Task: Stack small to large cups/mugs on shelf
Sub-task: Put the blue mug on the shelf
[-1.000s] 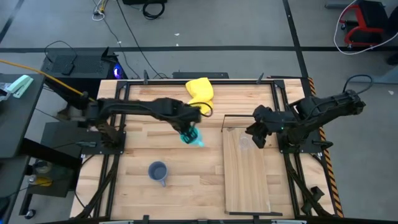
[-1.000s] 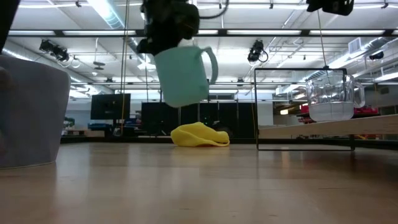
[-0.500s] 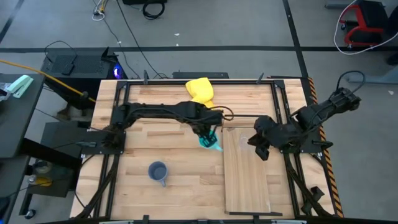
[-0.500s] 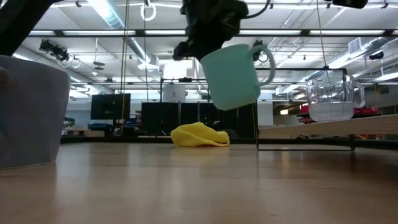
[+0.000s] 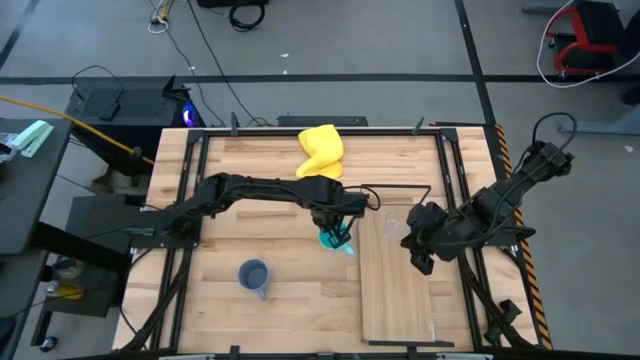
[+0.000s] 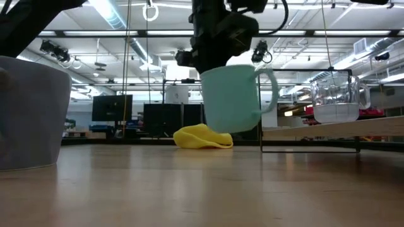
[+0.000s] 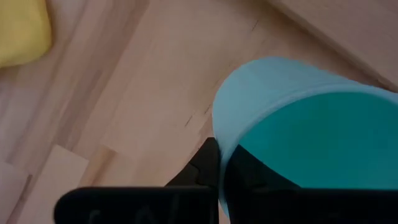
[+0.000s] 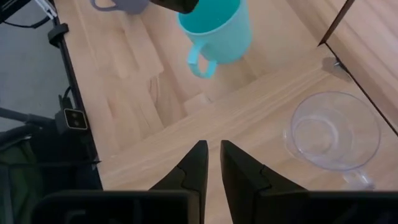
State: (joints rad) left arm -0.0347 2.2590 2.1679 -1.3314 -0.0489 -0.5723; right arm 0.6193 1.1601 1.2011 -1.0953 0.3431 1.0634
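My left gripper (image 5: 335,230) is shut on the bright cyan mug (image 6: 230,98), held in the air just left of the shelf board (image 5: 400,290). The mug also shows in the right wrist view (image 8: 217,31), its handle (image 8: 200,62) facing the shelf. The small clear glass (image 5: 392,228) stands on its base at the board's far end, near the black wire frame (image 5: 395,188). The grey-blue mug (image 5: 255,277) stands on the table at the near left. My right gripper (image 8: 213,149) hovers empty and slightly open over the board, nearer than the glass. My left gripper holds the cyan mug by its rim wall (image 7: 219,140), on the side away from the handle. One finger (image 7: 205,165) is outside and the other is inside the cup. The fingers come from above, pointing down. The mug hangs nearly upright, lifted clear of the table.
A yellow cloth (image 5: 322,148) lies at the table's far edge. The near part of the board (image 5: 400,320) is bare wood. The wire frame stands upright at the board's far end (image 6: 303,110).
My left gripper has carried the cyan mug toward the table's right, up to the shelf board's left edge, and a little down; the mug now hangs more upright. My right gripper has drawn back from the glass toward the table's near edge.
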